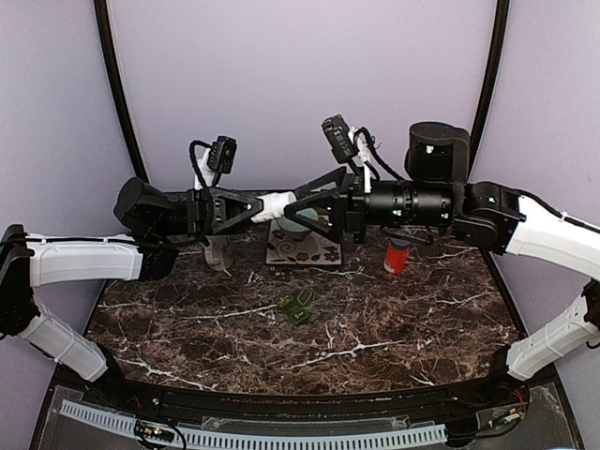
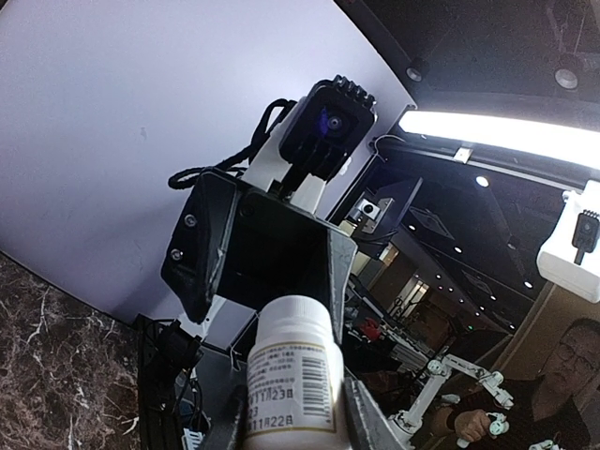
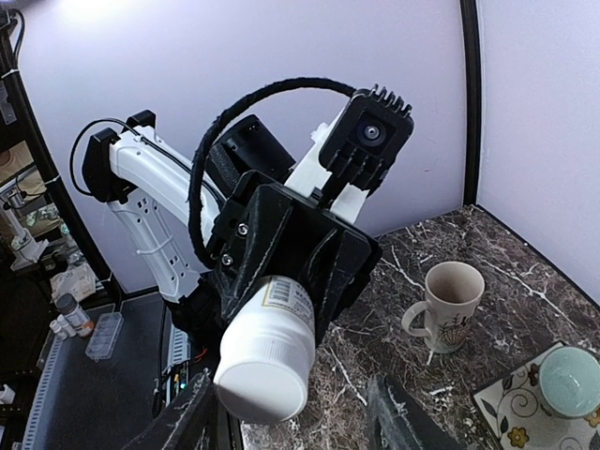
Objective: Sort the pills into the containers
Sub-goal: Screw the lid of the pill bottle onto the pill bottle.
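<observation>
Above the table, a white pill bottle [image 1: 275, 206] with a printed label hangs level between the two arms. My left gripper [image 1: 255, 209] is shut on its body, which the left wrist view shows as the labelled bottle [image 2: 292, 380] wedged between the fingers. My right gripper [image 1: 289, 210] faces it, open. Its fingers [image 3: 398, 417] stand either side of the white cap [image 3: 264, 364], with a gap on the right side. The containers, a small dark green pill box [image 1: 293, 306], lie on the marble mid-table. No loose pills show.
A cream mug [image 1: 218, 251] [image 3: 450, 305] stands at the back left. A pale green bowl [image 1: 302, 223] [image 3: 570, 380] rests on a floral mat [image 1: 309, 253]. An orange bottle [image 1: 397, 255] stands at the back right. Both arms stretch level over the back of the table.
</observation>
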Robot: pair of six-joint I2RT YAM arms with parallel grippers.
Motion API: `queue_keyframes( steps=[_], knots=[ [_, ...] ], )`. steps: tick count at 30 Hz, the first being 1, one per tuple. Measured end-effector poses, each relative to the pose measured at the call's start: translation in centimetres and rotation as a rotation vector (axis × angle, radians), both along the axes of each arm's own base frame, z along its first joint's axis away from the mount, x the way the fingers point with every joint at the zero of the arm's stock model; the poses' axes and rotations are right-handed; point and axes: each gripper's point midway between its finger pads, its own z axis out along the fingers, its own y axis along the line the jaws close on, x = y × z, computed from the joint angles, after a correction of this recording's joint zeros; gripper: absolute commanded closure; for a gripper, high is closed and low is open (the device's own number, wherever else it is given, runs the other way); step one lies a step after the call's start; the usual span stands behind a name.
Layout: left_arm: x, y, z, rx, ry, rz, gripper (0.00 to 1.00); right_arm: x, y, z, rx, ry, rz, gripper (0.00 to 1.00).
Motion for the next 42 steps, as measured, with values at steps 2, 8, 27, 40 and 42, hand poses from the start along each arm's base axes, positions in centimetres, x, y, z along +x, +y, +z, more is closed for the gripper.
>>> queue_keyframes(
  steps=[2, 8, 27, 40, 42],
  knots=[
    [0.0, 0.0, 0.1, 0.000, -0.002, -0.002, 1.00, -0.1, 0.2, 0.0, -0.004, -0.003, 0.004, 0.45],
    [-0.1, -0.1, 0.1, 0.002, -0.006, -0.009, 1.00, -0.6, 0.7, 0.5, -0.003, -0.018, 0.019, 0.56],
    [0.3, 0.0, 0.4, -0.004, -0.031, -0.003, 1.00, -0.2, 1.1, 1.4, -0.018, 0.011, -0.008, 0.89],
    [1.1, 1.1, 2.3, -0.039, -0.276, 0.224, 1.00, 1.8, 2.4, 3.0, -0.003, 0.377, -0.049, 0.96],
    [1.2, 1.0, 2.1, -0.021, -0.309, 0.275, 1.00, 2.3, 2.3, 2.8, 0.002, 0.448, -0.052, 0.96]
  ],
)
